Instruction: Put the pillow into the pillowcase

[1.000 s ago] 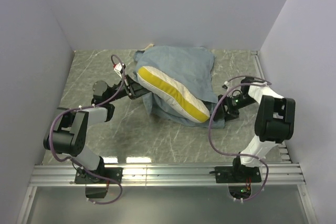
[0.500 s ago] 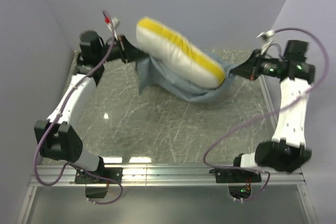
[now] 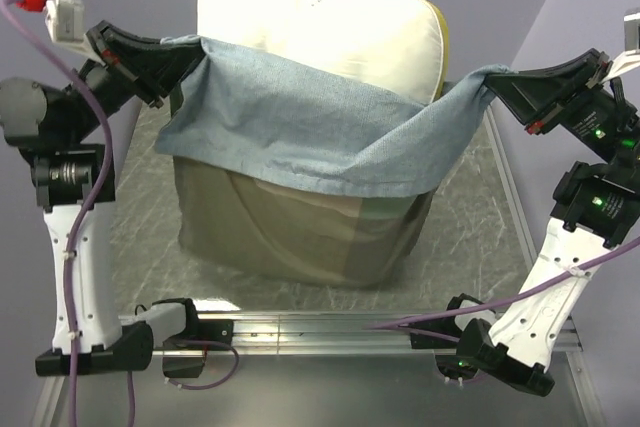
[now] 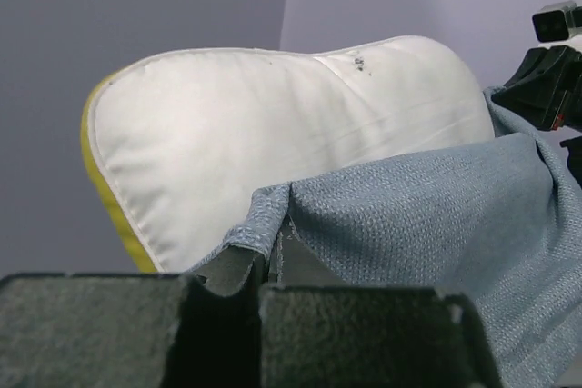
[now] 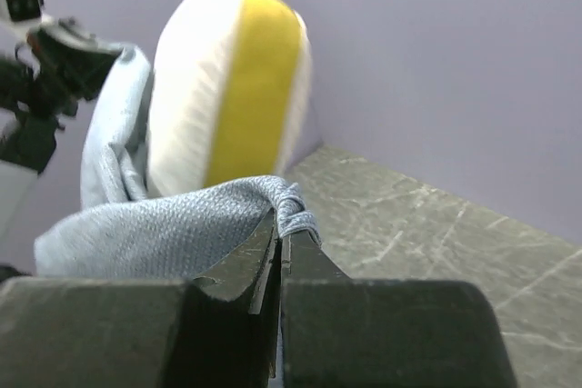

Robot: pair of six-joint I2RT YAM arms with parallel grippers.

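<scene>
The left claw (image 3: 183, 50) and right claw (image 3: 497, 79) rose from the table (image 3: 470, 237), hoisting the pillowcase (image 3: 310, 137) between them; the pillow (image 3: 320, 32) swung upright, half sunk inside.

Top view high behind bases (image 3: 185, 322), tilted down; wrist views close, facing inward; all share pillow (image 3: 320, 32).

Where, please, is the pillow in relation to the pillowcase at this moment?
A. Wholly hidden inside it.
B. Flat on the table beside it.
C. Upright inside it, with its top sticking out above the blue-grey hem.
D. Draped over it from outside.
C: the white upper part of the pillow rises above the hem of the pillowcase, which the left gripper and right gripper hold stretched by its corners.
</scene>
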